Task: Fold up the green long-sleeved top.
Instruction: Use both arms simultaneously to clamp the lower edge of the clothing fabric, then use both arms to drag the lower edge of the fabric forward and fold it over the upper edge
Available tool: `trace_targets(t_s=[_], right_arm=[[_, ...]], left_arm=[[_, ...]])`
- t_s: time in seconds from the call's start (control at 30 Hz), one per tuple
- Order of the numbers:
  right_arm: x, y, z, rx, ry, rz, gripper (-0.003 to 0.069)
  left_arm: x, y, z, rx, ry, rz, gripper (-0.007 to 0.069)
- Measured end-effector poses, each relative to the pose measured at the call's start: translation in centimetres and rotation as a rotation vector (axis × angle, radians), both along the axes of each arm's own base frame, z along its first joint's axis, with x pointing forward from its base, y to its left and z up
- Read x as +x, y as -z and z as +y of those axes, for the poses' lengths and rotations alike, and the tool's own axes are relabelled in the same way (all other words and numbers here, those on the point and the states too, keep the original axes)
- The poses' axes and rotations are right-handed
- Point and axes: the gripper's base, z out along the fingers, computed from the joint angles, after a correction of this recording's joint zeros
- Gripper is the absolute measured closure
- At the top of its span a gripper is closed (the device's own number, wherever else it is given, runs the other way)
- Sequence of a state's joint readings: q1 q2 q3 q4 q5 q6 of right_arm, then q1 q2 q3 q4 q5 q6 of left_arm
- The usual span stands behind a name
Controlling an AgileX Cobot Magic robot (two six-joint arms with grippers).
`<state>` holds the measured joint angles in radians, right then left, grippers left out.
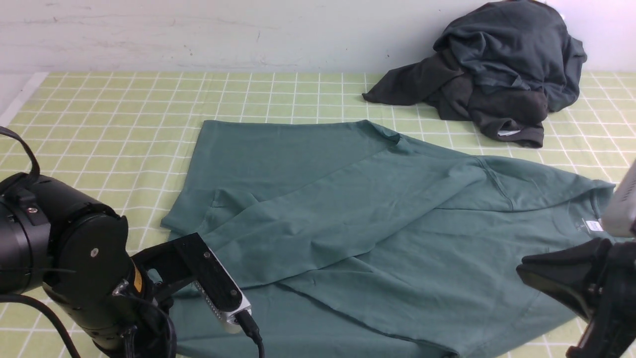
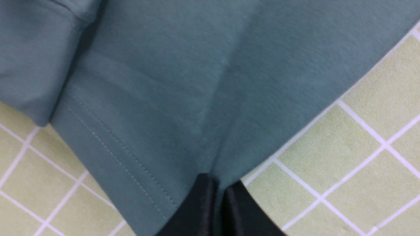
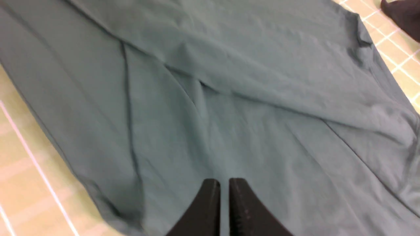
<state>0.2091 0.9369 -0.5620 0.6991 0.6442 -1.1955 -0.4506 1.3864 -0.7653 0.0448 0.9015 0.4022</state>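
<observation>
Front view: the green top (image 1: pixel 348 214) is lying on the table (image 1: pixel 99 109), running left to right, neck pointing right. The left arm (image 1: pixel 64 248) is reaching low at its near side; the right arm is higher, over its right end. The left pincer (image 2: pixel 220 183) is pinching its edge; the right pincer (image 3: pixel 224 183) is standing narrowly parted, grip unclear.

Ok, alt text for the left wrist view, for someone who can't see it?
The left claw is pinched shut on an edge of the green long-sleeved top, close to its stitched hem. The fabric fills most of the view, over a pale green checked tablecloth.
</observation>
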Motion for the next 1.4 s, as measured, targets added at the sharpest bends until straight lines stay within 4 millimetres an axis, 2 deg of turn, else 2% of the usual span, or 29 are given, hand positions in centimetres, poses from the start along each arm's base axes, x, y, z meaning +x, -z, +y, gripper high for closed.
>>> trace_targets(t_s=[0.07, 0.1, 0.13, 0.2, 0.27, 0.37, 0.4, 0.47, 0.5, 0.57, 0.67, 0.97, 1.07, 1.13, 1.27, 1.4], right_arm=[[0.7, 1.2, -0.3, -0.118, -0.036, 0.026, 0.0508], [0.8, 1.3, -0.3, -0.120, -0.037, 0.033, 0.0500], [1.7, 3.0, -0.7, -0.263, -0.089, 0.071, 0.0433], [2.2, 3.9, -1.1, -0.360, -0.129, 0.088, 0.0390], [3.5, 6.3, -1.6, -0.533, -0.215, 0.147, 0.0342], [4.5, 8.3, -2.0, -0.634, -0.270, 0.200, 0.0335], [5.2, 9.6, -2.1, -0.674, -0.289, 0.223, 0.0342], [5.6, 10.2, -2.2, -0.696, -0.297, 0.224, 0.0351], [6.0, 11.1, -2.2, -0.711, -0.298, 0.231, 0.0371], [6.5, 11.5, -2.2, -0.717, -0.290, 0.220, 0.0404], [6.8, 11.5, -2.1, -0.709, -0.268, 0.193, 0.0445], [7.2, 11.4, -1.9, -0.651, -0.189, 0.199, 0.0650], [7.3, 10.6, -1.8, -0.571, -0.080, 0.240, 0.0662], [7.7, 9.6, -1.7, -0.520, 0.001, 0.275, 0.0662], [9.2, 7.3, -1.5, -0.459, 0.117, 0.306, 0.0662], [12.8, 3.7, -1.2, -0.408, 0.201, 0.186, 0.0662]], left_arm=[[0.0, 0.0, 0.0, -0.004, -0.006, 0.001, 0.0619], [0.0, 0.0, 0.0, -0.005, -0.006, 0.001, 0.0619], [-0.1, 0.0, -0.1, -0.012, -0.011, 0.005, 0.0619], [-0.1, 0.0, -0.1, -0.016, -0.013, 0.007, 0.0619], [-0.1, 0.0, -0.2, -0.029, -0.022, 0.013, 0.0619], [-0.1, 0.0, -0.3, -0.036, -0.027, 0.016, 0.0621], [-0.1, 0.0, -0.3, -0.036, -0.027, 0.016, 0.0622], [-0.2, 0.0, -0.3, -0.040, -0.030, 0.018, 0.0622], [-0.2, 0.0, -0.3, -0.043, -0.031, 0.020, 0.0622], [-0.2, 0.0, -0.4, -0.045, -0.033, 0.021, 0.0622], [-0.2, 0.0, -0.4, -0.047, -0.034, 0.022, 0.0622], [-0.3, -0.1, -0.5, -0.063, -0.053, 0.034, 0.0623], [-0.5, -0.7, -0.4, -0.078, -0.102, 0.023, 0.0624], [-0.1, -1.7, -0.1, -0.111, -0.213, -0.007, 0.0624], [2.2, -4.4, 1.2, -0.217, -0.472, -0.123, 0.0624], [6.5, -6.9, 2.3, -0.289, -0.589, -0.245, 0.0624]])
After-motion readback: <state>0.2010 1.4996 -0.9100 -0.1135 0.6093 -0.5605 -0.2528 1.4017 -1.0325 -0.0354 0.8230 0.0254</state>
